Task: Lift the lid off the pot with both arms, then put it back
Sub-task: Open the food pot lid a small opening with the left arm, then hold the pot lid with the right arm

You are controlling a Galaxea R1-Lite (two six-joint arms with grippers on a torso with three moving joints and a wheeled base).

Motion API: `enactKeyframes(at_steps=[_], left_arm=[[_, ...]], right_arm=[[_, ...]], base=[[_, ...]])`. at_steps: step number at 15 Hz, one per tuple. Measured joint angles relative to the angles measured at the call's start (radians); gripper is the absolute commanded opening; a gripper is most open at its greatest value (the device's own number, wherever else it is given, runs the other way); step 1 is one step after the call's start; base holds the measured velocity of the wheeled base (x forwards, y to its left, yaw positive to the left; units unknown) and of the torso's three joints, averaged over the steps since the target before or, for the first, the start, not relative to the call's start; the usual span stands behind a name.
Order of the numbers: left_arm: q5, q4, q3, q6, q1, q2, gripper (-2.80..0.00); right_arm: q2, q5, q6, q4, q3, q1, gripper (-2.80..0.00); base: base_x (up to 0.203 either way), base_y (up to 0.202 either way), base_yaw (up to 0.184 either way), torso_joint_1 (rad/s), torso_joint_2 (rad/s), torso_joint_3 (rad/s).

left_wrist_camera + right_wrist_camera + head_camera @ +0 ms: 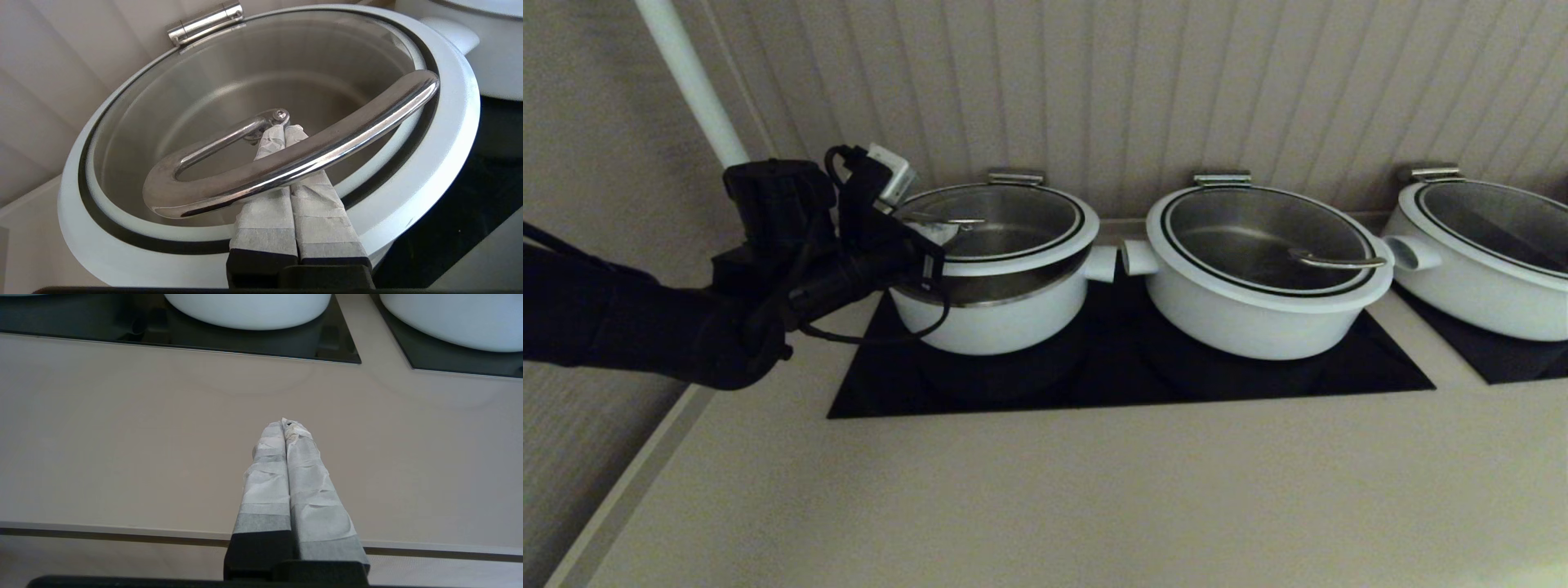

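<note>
The lid (1031, 260) of the leftmost pot (996, 325) is raised and tilted, its front edge above the pot's steel rim and its back at a steel hinge (1015, 176). My left gripper (938, 232) is shut, and its taped fingers (265, 212) are slid under the lid's looped steel handle (294, 163), bearing it from below without clamping it. In the left wrist view the gripper's tips (284, 128) reach over the glass inside the lid's white ring (449, 122). My right gripper (284, 424) is shut and empty above the beige counter (122, 437), out of the head view.
Two other lidded white pots stand to the right, the middle one (1258, 310) and the far right one (1478, 278). The black cooktop (1127, 384) lies under the pots. A ribbed wall stands right behind them. The middle pot's stub handle (1137, 256) sits next to the left pot's.
</note>
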Motion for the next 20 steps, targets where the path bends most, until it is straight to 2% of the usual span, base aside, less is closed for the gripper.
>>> enactKeyframes(at_steps=[7,11,14,17,20], left_arm=[[0.000,0.000,-0.003,-0.002,0.000,-0.007,-2.80],[-0.002,-0.001,0.006,-0.002,0.000,-0.012,-2.80],[-0.001,-0.001,0.006,-0.002,0.000,-0.017,-2.80],[-0.002,-0.001,0.006,-0.004,0.000,-0.020,-2.80],[-0.003,-0.002,0.003,-0.003,0.000,-0.021,-2.80]], right_arm=[[0.000,0.004,0.013,-0.024,-0.001,0.000,-2.80],[0.011,0.058,0.013,-0.018,-0.051,0.007,-2.80],[0.061,0.065,0.011,-0.032,-0.085,0.008,-2.80],[0.158,0.088,-0.001,-0.092,-0.119,0.018,-2.80],[0.300,0.095,-0.030,-0.199,-0.138,0.064,-2.80]], base=[[0.000,0.000,0.000,0.000,0.00,0.000],[0.000,0.000,0.000,0.000,0.00,0.000],[0.000,0.000,0.000,0.000,0.00,0.000],[0.000,0.000,0.000,0.000,0.00,0.000],[0.000,0.000,0.000,0.000,0.00,0.000]])
